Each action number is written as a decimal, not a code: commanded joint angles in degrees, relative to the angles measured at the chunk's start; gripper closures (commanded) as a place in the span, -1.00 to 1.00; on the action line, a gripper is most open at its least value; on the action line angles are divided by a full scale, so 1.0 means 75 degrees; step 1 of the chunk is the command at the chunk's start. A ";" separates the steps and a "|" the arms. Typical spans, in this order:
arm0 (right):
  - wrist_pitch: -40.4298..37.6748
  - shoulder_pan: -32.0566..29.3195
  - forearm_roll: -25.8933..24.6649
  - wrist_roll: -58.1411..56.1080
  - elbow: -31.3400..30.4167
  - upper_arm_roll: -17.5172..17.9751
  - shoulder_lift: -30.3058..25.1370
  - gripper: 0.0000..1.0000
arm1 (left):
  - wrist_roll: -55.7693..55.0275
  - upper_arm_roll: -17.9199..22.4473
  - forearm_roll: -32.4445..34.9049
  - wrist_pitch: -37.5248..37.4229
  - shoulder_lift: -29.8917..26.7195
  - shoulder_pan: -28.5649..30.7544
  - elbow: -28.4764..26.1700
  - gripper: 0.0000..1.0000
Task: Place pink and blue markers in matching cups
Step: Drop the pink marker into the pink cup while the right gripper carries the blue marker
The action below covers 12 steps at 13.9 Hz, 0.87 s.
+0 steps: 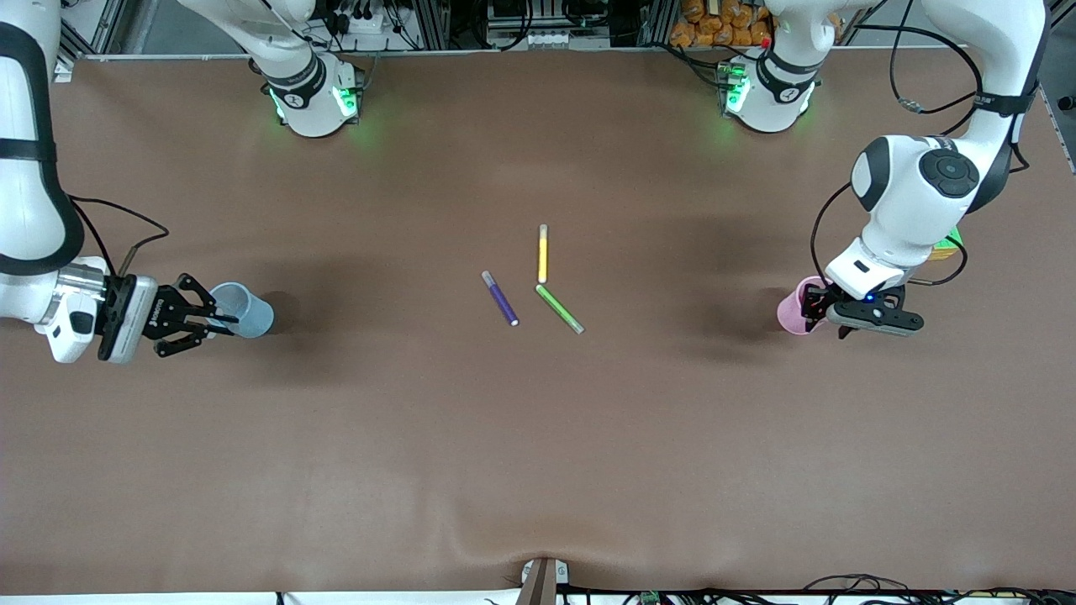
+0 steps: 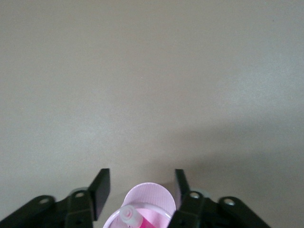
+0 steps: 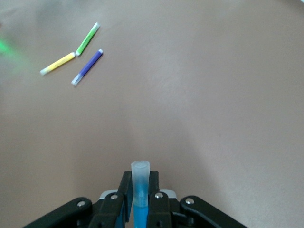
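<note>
Near the middle of the bench you see the green pen [image 1: 560,309], the purple pen [image 1: 500,298] and the yellow pen [image 1: 543,254], the yellow one farthest from the front camera. At the right arm's edge, the right gripper [image 1: 220,317] pinches the blue marker [image 3: 140,190] over the blue cup [image 1: 244,310]. At the left arm's edge, the left gripper [image 2: 138,192] hangs spread around the pink cup [image 1: 794,309]; the pink marker [image 2: 130,217] stands inside it.

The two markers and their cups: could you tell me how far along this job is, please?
Half done, it seems: the pink marker stands in the pink cup, between the left claw's open fingers. In hand: the right claw grips the blue marker over the blue cup. Left: releasing it into that cup.
</note>
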 commanded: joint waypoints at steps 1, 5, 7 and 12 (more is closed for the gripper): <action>-0.0133 -0.0375 0.0453 -0.0749 -0.0688 0.0134 -0.0272 1.00 | -0.0165 -0.0098 0.0028 -0.1782 -0.0205 0.0022 0.0957 -1.00; -0.0263 -0.0633 0.0619 -0.1148 -0.0817 0.0122 -0.0155 1.00 | -0.0212 -0.0332 -0.0020 -0.4329 -0.0158 -0.0095 0.2529 -1.00; -0.0263 -0.0739 0.0619 -0.1160 -0.0875 0.0122 -0.0096 1.00 | -0.0259 -0.0578 -0.0031 -0.5371 -0.0135 -0.0095 0.3278 -1.00; -0.0228 -0.0751 0.0630 -0.1172 -0.0841 0.0122 -0.0084 -1.00 | -0.0482 -0.0661 -0.0336 -0.7496 -0.0076 -0.0142 0.5061 -1.00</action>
